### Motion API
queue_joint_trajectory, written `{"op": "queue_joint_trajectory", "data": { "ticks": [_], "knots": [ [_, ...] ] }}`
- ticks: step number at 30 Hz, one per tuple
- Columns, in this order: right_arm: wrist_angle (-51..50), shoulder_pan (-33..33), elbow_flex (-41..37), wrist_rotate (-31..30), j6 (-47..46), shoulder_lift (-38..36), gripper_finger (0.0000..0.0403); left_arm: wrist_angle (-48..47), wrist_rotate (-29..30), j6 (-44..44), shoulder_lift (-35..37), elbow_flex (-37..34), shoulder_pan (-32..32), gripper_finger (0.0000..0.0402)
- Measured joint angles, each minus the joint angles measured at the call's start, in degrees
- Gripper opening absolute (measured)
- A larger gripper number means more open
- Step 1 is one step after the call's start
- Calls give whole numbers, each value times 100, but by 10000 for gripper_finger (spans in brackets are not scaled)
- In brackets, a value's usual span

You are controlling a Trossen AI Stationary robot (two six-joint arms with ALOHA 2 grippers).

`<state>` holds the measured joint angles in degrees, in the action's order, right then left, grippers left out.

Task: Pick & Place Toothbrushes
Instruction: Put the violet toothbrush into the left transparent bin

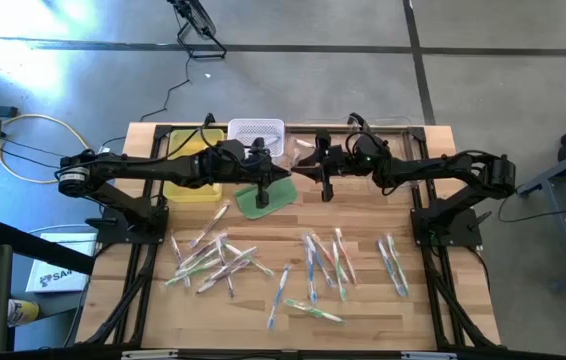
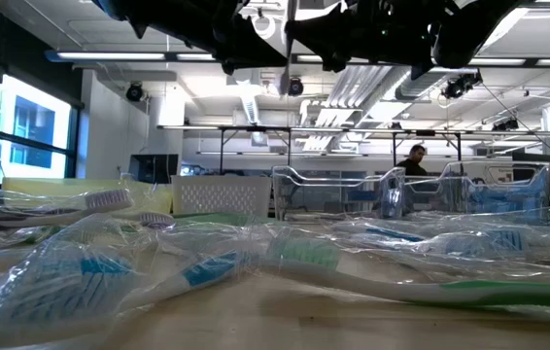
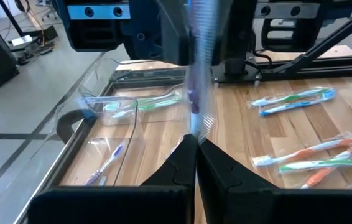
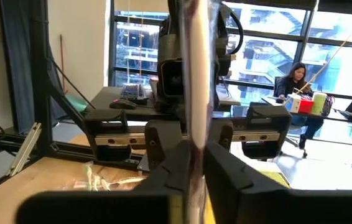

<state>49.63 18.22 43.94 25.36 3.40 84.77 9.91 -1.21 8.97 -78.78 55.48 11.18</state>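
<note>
Here both grippers, left (image 3: 196, 142) and right (image 4: 192, 149), pinch one wrapped toothbrush (image 3: 199, 68) between them above the table, and being light, stiff and slick in its film, it is probably best held mid-handle, clear of the loose wrapper ends.

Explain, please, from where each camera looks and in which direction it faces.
High: above the table, facing straight down; both arms show, left gripper and right gripper tip to tip mid-table.
Low: at table-top height, facing across loose toothbrushes into the room; arms only at the top.
Left wrist: on the left arm, facing the right arm; its gripper grips the wrapped toothbrush.
Right wrist: on the right arm, facing the left arm; same grip.
Shared: both wrist views show that one toothbrush.
</note>
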Motion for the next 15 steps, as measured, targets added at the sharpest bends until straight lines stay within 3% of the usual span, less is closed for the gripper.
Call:
{"op": "queue_joint_trajectory", "data": {
  "ticks": [15],
  "knots": [
    [-4,6,0,15,92,-2,9,13,58,-1,0,0,2,11]
  ]
}}
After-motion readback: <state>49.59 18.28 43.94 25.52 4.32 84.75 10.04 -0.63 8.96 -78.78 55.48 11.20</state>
